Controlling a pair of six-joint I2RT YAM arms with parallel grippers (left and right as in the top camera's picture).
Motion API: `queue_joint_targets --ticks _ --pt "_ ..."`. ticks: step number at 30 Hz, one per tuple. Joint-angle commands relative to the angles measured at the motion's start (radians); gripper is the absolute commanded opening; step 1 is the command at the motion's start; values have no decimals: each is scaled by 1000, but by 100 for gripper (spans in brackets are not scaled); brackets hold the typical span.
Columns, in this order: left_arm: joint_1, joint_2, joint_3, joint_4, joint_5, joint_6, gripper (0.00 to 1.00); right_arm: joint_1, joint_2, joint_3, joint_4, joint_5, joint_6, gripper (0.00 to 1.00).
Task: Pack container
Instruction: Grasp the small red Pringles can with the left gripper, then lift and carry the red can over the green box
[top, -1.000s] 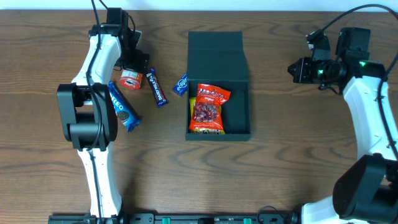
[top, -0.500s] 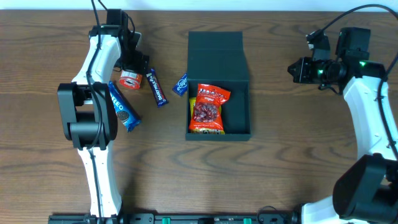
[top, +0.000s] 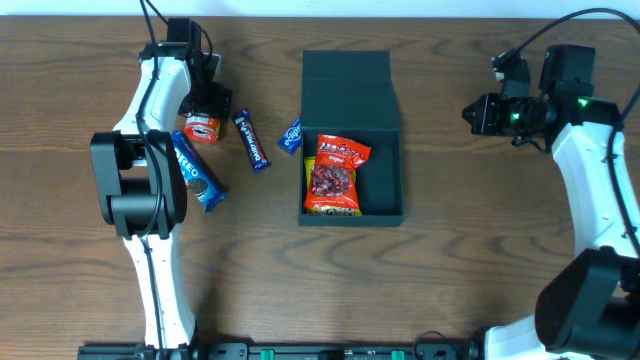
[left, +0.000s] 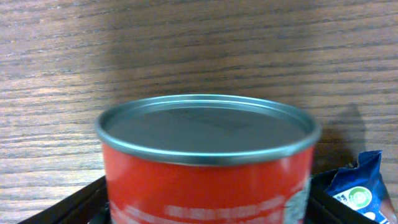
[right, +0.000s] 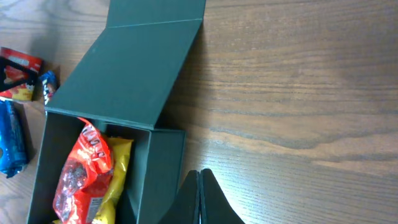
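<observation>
The container (top: 388, 170) is a dark green box with its flap lid (top: 345, 85) laid open toward the back. A red snack pack (top: 335, 172) lies inside on a yellow pack. My left gripper (top: 205, 118) is closing around a red can (top: 203, 128) left of the box. In the left wrist view the can (left: 205, 155) fills the space between the fingers (left: 205, 214). My right gripper (top: 478, 112) is shut and empty, right of the box. The right wrist view shows its closed fingers (right: 200, 186) beside the container wall (right: 158, 174).
A dark blue bar (top: 252, 140) and a small blue pack (top: 291, 135) lie on the wooden table between the can and the box, and a blue Oreo pack lies in front of the can. A corner of a blue pack shows in the left wrist view (left: 357, 190).
My left gripper and the red can have shifted slightly left. The right arm has not moved.
</observation>
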Motion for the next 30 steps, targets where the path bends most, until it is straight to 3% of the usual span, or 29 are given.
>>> queue_joint_targets --ticks 1,15,21,30 --pt "5 18 -9 -4 9 -5 80 0 -9 15 -3 -5 10 1" --pt "6 18 -47 4 8 -5 77 0 -9 15 -3 -5 10 1" --pt "6 18 -47 4 8 -5 66 0 -9 15 -3 -5 10 2" --pt "6 18 -46 2 9 -31 66 0 -9 15 -3 -5 10 2"
